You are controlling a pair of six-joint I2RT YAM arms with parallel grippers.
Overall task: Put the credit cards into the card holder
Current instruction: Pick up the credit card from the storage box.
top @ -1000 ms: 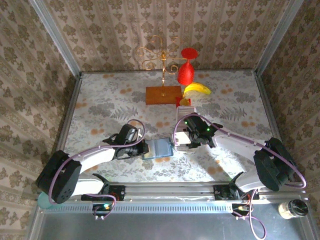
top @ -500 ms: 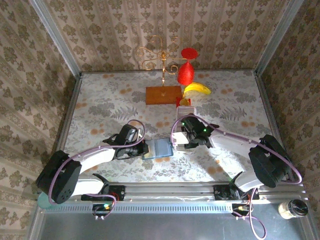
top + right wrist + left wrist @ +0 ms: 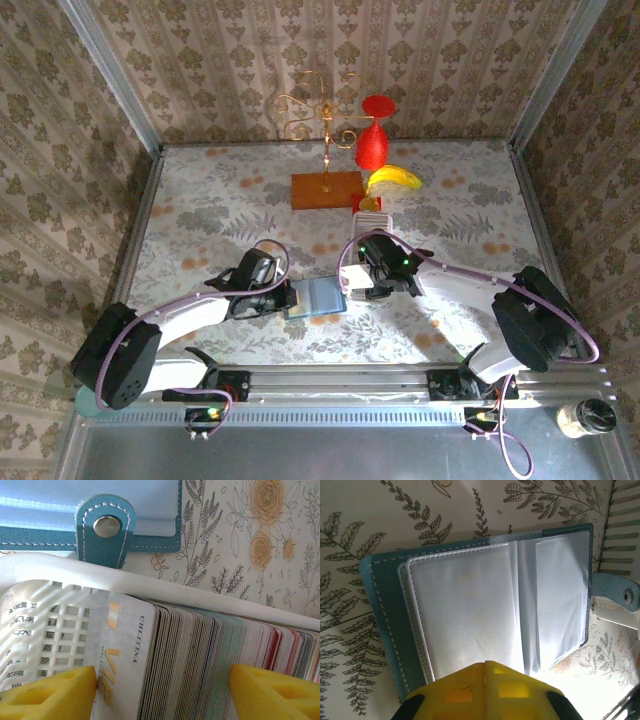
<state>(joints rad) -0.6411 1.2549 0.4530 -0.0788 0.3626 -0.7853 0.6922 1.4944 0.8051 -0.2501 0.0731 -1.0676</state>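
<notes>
The card holder (image 3: 385,610) looks like matt, finely grained teal leather with pale stitching. Its inner sleeves (image 3: 470,610) are glossy clear plastic, and its snap (image 3: 106,526) is shiny metal. The credit cards (image 3: 200,655) are smooth plastic, standing in a white moulded plastic rack (image 3: 150,587). The desk (image 3: 240,545) has a matt floral-printed covering.

My left gripper (image 3: 485,666) runs off the picture's bottom edge, and its closed tips cover part of the card holder (image 3: 465,605). On my right wrist camera the credit cards (image 3: 200,645) are cut off below and to the right, packed too finely to count.
</notes>
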